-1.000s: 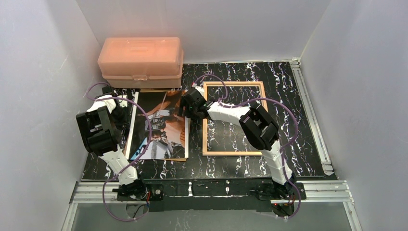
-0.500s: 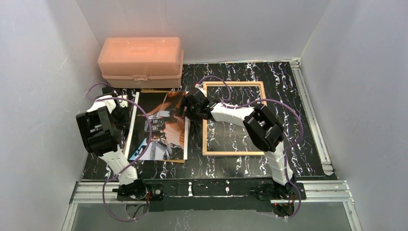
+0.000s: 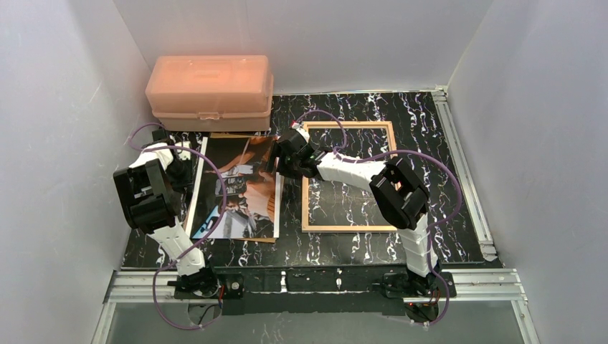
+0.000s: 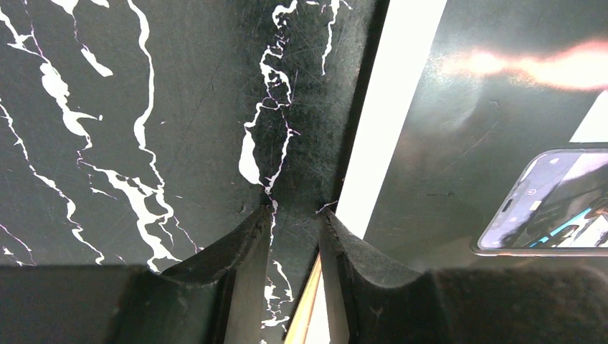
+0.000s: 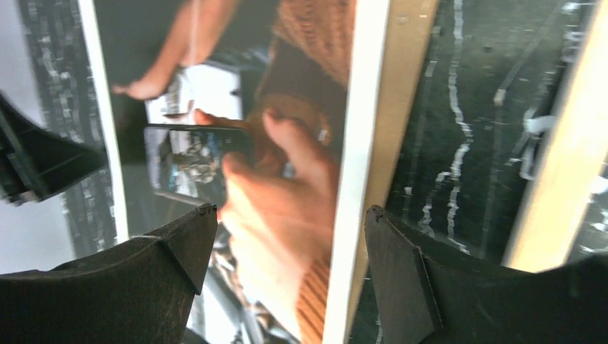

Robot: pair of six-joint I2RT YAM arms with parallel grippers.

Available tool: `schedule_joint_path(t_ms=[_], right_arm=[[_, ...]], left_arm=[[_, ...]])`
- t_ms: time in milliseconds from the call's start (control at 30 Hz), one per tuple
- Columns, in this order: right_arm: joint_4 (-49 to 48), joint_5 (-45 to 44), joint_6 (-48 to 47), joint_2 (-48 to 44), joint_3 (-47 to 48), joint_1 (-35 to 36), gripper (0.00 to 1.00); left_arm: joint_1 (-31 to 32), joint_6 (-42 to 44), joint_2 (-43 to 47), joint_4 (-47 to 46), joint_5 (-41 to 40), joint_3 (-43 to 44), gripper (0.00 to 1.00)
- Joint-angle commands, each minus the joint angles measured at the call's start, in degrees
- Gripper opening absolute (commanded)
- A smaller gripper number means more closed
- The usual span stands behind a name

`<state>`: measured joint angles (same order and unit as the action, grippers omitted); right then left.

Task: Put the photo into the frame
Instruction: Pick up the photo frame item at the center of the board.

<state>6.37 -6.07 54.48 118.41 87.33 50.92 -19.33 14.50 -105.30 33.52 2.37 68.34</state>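
The photo (image 3: 240,190) lies picture-up on a brown backing board (image 3: 244,239) left of centre. Its glossy dark face fills the right of the left wrist view (image 4: 487,107). The frame (image 3: 348,228) lies tan back up to its right, and its rail (image 5: 566,143) shows in the right wrist view. My left gripper (image 3: 179,167) is down at the photo's left edge. Its jaws (image 4: 295,211) stand narrowly apart, one fingertip on the table and one on the white border. My right gripper (image 3: 277,161) is wide open (image 5: 290,211) and straddles the photo's right edge (image 5: 358,143) and the board (image 5: 401,107).
A pink plastic box (image 3: 209,89) stands at the back left, just beyond the photo. Aluminium rails (image 3: 466,172) run along the table's right side and white walls close in on three sides. The black marbled table (image 3: 430,143) shows through the frame.
The right arm's elbow has swung to the right and its gripper has edged slightly toward the back along the photo's right edge. The left arm and the photo look unmoved.
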Motion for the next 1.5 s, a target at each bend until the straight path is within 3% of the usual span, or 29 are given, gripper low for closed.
schedule_joint_path(t_ms=[0, 900, 1167, 1467], right_arm=[[6.35, -6.16, -3.17, -2.17, 0.57, 0.25, 0.84], [14.12, -5.85, -2.38, 4.71, 2.33, 6.72, 0.86], [12.29, -3.33, -1.39, 5.90, 3.60, 7.74, 0.86], [6.91, -1.13, 1.03, -0.31, 1.88, 7.60, 0.86]], left_arm=[[0.35, 0.70, -2.37, 2.16, 2.03, -3.02, 0.29], [0.44, 0.83, -0.71, 2.08, 3.82, -5.76, 0.25], [0.43, 1.32, -1.35, 2.65, 4.49, -5.69, 0.19], [0.44, 1.65, -1.55, 2.52, 4.64, -5.67, 0.12]])
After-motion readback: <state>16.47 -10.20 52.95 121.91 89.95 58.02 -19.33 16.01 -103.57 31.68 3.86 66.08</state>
